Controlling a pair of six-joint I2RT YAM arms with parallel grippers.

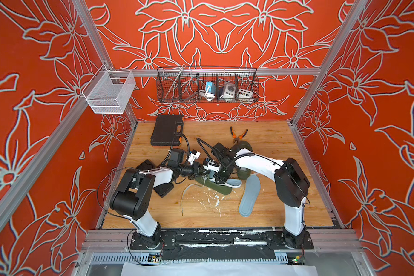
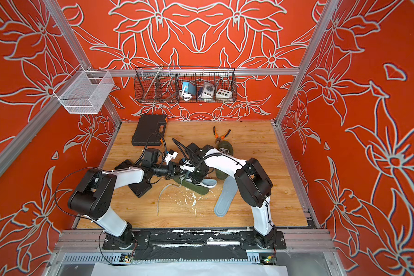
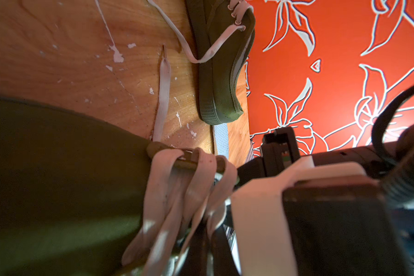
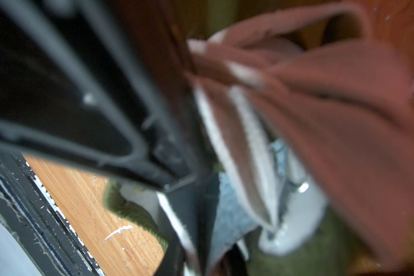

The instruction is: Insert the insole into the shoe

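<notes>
Left pincer closed tight at shoe laces; right pincer over insole, opening impossible to tell

The olive-green shoe lies mid-worktop, its pale laces loose and trailing. A light grey insole sticks partly out of its opening, one rounded end exposed.

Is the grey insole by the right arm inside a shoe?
No, the grey insole lies flat and fully exposed on the wooden table.
</notes>
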